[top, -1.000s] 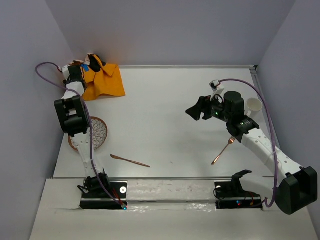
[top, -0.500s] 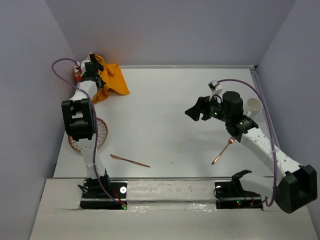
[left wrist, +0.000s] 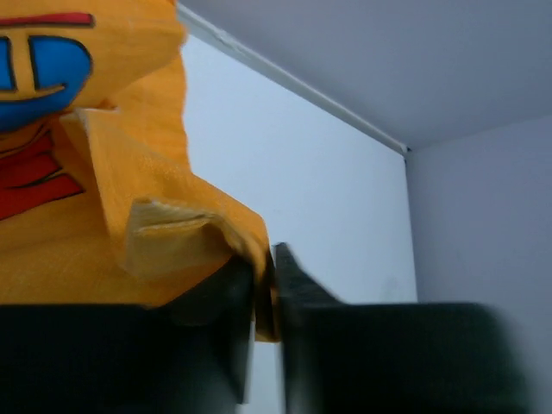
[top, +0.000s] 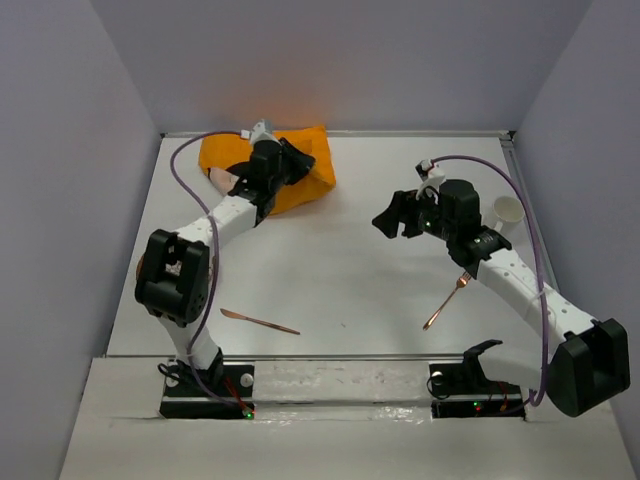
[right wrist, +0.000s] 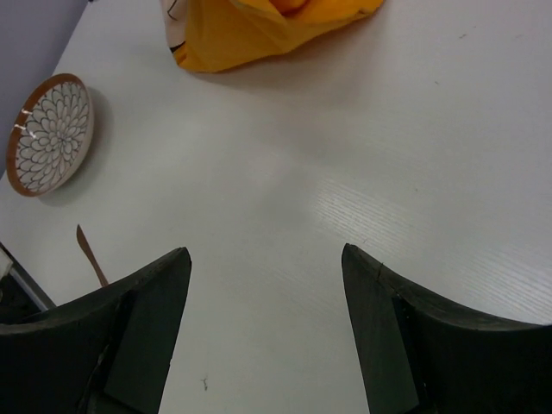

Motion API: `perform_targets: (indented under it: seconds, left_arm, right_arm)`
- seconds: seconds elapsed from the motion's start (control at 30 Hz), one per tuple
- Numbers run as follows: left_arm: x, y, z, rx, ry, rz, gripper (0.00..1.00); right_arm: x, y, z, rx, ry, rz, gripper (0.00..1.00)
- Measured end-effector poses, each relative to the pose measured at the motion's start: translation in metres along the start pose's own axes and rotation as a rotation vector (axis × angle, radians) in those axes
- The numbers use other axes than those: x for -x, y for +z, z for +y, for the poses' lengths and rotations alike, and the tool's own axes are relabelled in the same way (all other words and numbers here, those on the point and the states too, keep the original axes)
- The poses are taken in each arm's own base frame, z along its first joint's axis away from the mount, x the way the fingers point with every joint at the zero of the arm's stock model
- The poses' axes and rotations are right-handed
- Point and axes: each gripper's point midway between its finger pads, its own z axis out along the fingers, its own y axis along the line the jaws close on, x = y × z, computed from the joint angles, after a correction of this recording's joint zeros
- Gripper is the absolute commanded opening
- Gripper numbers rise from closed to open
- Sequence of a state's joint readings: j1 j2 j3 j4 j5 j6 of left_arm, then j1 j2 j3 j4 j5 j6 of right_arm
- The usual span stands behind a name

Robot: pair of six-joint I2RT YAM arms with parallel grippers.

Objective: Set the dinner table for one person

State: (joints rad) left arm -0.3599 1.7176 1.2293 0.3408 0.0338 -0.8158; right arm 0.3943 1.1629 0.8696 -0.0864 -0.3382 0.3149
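- Left hand [top: 283,166]: fingers pressed together on a folded edge of the orange mat [top: 305,148], above the far middle of the white tabletop [top: 340,265], which spans the area under both arms. I judge this edge pinch suits dragging and spreading the cloth.
- Right hand [top: 392,222]: fingers apart, empty, hovering over the right half, well apart from the mat.
- Plate [right wrist: 52,134], knife [top: 260,321], copper utensil [top: 445,303] and cup [top: 508,212] lie toward the edges.
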Motion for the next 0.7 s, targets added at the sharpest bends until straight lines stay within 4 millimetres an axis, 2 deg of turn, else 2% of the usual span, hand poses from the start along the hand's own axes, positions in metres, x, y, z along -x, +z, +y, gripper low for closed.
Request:
perform_targets:
  seconds: [0.03,0.07,0.13,0.23,0.27,0.33,0.4,0.43,0.53,0.6,0.63,0.7]
  left_arm:
    - [-0.02,0.001,-0.011,-0.024,-0.003,0.028,0.67]
    - [-0.034,0.001,-0.018,-0.037,0.013,0.046,0.74]
    - [-0.076,-0.002,-0.04,-0.076,0.038,0.099,0.87]
    - [-0.133,-0.017,-0.07,-0.129,0.099,0.165,0.88]
    - [-0.144,-0.022,-0.076,-0.142,0.116,0.176,0.87]
    - [-0.157,-0.03,-0.081,-0.144,0.165,0.168,0.86]
    - [-0.149,-0.032,-0.071,-0.105,0.2,0.132,0.82]
    - [-0.134,-0.031,-0.061,-0.065,0.222,0.091,0.81]
    - [-0.082,-0.032,-0.043,0.008,0.223,-0.017,0.75]
    - [-0.048,-0.037,-0.03,0.048,0.211,-0.089,0.75]
    - [-0.028,-0.041,-0.019,0.081,0.204,-0.134,0.75]
    - [-0.005,-0.05,-0.004,0.129,0.196,-0.194,0.73]
  right_arm:
    - [0.0,0.001,-0.003,-0.013,0.0,0.002,0.76]
    - [-0.002,0.002,-0.006,-0.03,0.002,0.006,0.75]
    - [-0.003,0.002,-0.012,-0.06,0.003,0.009,0.73]
    - [-0.003,0.002,-0.019,-0.096,0.006,0.004,0.63]
    - [-0.003,0.002,-0.021,-0.11,0.006,0.001,0.58]
    - [-0.003,0.002,-0.025,-0.131,0.007,0.001,0.41]
    - [-0.003,0.002,-0.028,-0.148,0.008,0.001,0.33]
    - [-0.003,0.002,-0.029,-0.152,0.01,0.001,0.25]
    - [-0.005,0.005,-0.032,-0.164,0.012,0.01,0.25]
    - [-0.007,0.008,-0.034,-0.168,0.017,0.02,0.33]
    - [-0.008,0.011,-0.036,-0.171,0.02,0.028,0.5]
    - [-0.012,0.018,-0.039,-0.179,0.037,0.046,0.68]
